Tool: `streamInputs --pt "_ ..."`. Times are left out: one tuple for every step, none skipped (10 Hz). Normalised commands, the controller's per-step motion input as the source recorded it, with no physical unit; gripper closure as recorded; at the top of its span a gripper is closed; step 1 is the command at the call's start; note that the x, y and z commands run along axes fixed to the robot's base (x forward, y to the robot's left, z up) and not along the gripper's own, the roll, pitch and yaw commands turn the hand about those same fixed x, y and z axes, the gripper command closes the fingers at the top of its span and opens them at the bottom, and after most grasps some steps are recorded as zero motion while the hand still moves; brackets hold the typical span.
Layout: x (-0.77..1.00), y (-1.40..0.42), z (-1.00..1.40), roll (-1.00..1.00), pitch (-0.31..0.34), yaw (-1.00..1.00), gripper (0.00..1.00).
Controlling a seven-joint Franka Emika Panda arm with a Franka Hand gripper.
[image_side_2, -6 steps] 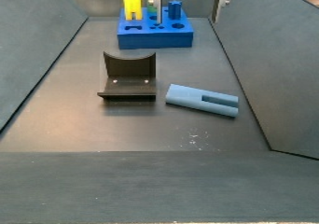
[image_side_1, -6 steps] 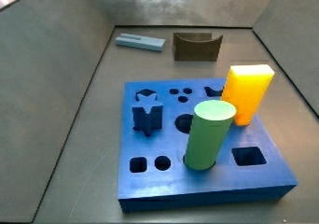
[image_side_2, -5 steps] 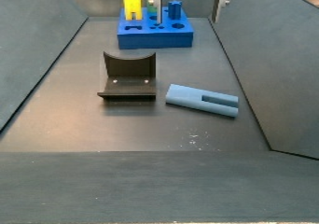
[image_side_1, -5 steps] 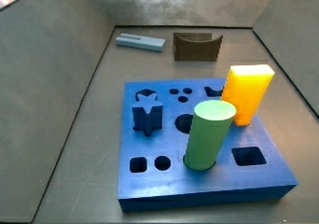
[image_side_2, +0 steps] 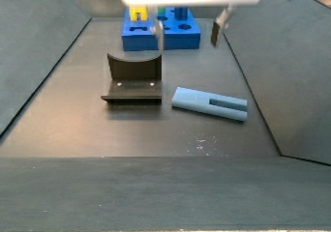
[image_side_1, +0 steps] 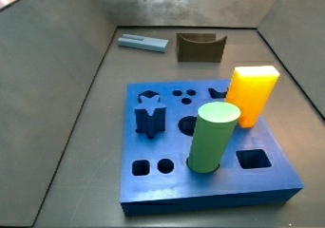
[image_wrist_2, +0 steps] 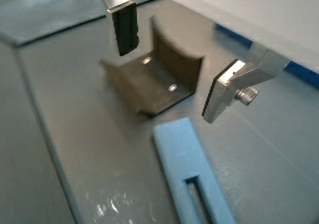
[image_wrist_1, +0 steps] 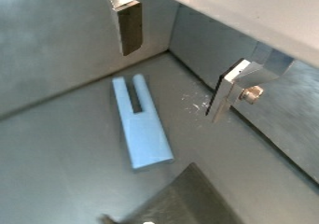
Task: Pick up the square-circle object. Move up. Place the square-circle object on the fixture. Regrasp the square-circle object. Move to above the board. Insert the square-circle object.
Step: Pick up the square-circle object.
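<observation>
The square-circle object point(image_side_2: 210, 102), a pale grey-blue bar with a slot, lies flat on the floor right of the fixture point(image_side_2: 132, 78). It shows in both wrist views point(image_wrist_1: 141, 120) point(image_wrist_2: 193, 181) and far back in a side view point(image_side_1: 143, 43). The fixture also shows in a wrist view point(image_wrist_2: 156, 74) and a side view point(image_side_1: 200, 47). My gripper point(image_side_2: 189, 33) hangs open and empty above the floor, near the fixture and the object. Its fingers point(image_wrist_1: 130, 27) point(image_wrist_2: 122, 27) stand wide apart with nothing between them. The blue board point(image_side_1: 178, 146) lies apart from both.
A tall green cylinder point(image_side_1: 212, 137) and an orange-yellow block point(image_side_1: 252, 94) stand in the board. The board point(image_side_2: 181, 41) is partly hidden behind my gripper. Grey walls slope up on all sides of the floor.
My gripper has come down into the side view from the top, over the area by the fixture. The object, fixture and board have not moved.
</observation>
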Motion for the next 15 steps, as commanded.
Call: streamInputs --pt "-0.07 0.18 -0.93 0.0 -0.121 0.97 0.0" --pt "-0.19 0.0 -0.87 0.0 -0.163 0.77 0.0" --pt "-0.13 -0.03 -0.79 -0.01 -0.197 0.72 0.0" --pt "0.0 -0.11 -0.65 -0.02 -0.216 0.83 0.0" --pt "-0.05 -0.31 -0.46 0.0 -0.179 0.7 0.0" --pt "-0.19 -0.24 -0.57 0.0 -0.224 0.67 0.0" --pt "-0.29 -0.21 -0.66 0.0 -0.264 0.62 0.0" --pt "-0.27 -0.01 -0.58 0.02 -0.257 0.43 0.0" --pt "-0.17 0.0 -0.39 0.06 -0.136 0.36 0.0" --pt "-0.04 0.0 -0.35 0.05 -0.084 0.33 0.0" --pt "0.12 0.0 -0.31 0.03 0.0 0.23 0.0" --pt "0.42 0.0 -0.29 0.0 0.0 0.11 0.0" --pt "0.17 -0.04 -0.34 0.0 -0.037 0.12 0.0" --pt "0.0 -0.05 -0.31 0.0 -0.066 0.16 0.0" --pt "0.0 -0.05 -0.28 0.0 -0.091 0.14 0.0"
